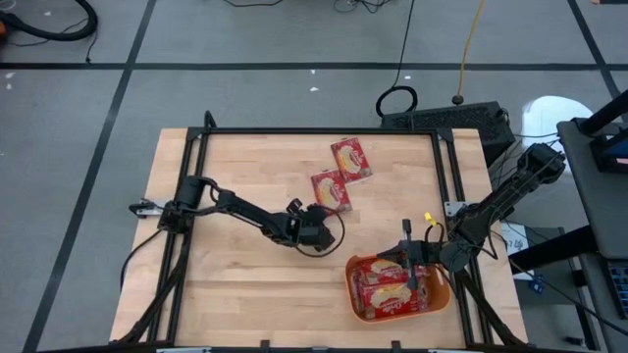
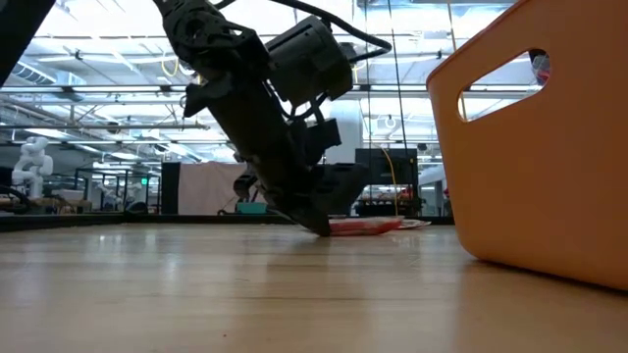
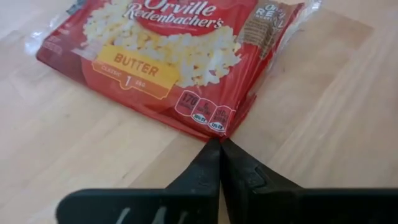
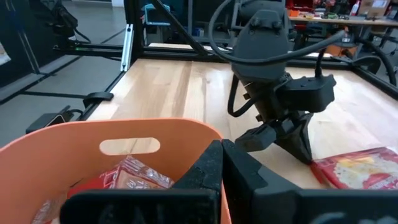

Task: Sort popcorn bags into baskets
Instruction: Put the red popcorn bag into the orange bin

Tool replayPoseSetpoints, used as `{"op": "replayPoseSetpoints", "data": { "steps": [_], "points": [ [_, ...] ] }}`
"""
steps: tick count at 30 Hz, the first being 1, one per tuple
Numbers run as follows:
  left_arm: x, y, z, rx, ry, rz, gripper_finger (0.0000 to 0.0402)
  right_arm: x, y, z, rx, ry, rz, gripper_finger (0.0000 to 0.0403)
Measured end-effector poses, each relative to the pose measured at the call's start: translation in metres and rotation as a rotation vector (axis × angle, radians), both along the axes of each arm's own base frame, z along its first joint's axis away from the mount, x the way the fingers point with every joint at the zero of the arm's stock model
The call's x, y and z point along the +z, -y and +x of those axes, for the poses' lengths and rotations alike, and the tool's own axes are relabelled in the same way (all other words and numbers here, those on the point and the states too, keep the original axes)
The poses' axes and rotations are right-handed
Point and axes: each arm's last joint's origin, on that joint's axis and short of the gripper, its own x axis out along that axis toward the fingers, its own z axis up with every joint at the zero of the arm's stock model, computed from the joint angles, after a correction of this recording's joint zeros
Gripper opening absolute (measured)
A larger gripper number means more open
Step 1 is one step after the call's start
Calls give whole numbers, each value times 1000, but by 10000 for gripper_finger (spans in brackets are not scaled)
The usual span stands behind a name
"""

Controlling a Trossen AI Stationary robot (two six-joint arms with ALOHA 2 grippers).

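- Two flat red popcorn bags with cream-yellow labels lie loose on the pale wooden worktop in the high view: the nearer bag just beside the left gripper, the farther bag beyond it and touching its corner. We judge the left arm reaches low here to pick up the nearer one. The shallow orange plastic basket sits at the worktop's near right corner, already holding several packets, with the right gripper hanging over it. The black frame rails stand well clear of the way between bag and basket.
- Low view: we see the left gripper tilted steeply with its tip down on the boards, right at the edge of the nearer bag, which lies flat. The basket's wall with its handle slot fills the right side.
- Left wrist view: the fingers are pressed together at the bag's corner seam; whether they pinch the film or only touch it, we cannot tell.
- Right wrist view: the right fingers are together and hold nothing, waiting above the basket rim. Across the boards stands the left gripper, beside the nearer bag.
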Motion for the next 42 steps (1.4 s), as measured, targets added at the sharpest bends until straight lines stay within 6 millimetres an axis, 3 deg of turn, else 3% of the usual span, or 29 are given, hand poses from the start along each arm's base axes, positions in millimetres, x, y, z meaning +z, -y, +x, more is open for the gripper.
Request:
{"op": "replayPoseSetpoints", "data": {
  "steps": [4,17,21,28,36,42],
  "points": [
    [4,5,0,25,48,22,4,0,0,0,-2,-2,14,0],
    [57,25,3,24,271,114,2,-1,3,0,-73,4,-24,0],
    [64,31,3,13,300,150,1,-2,5,-1,-123,6,-75,4],
    [84,37,-1,11,353,187,1,-2,10,1,-198,5,-202,63],
    [102,48,6,-50,478,227,0,-5,23,9,-267,-26,-225,132],
    [116,54,10,-95,567,277,0,-11,25,11,-193,-86,-213,163]
  ]
}}
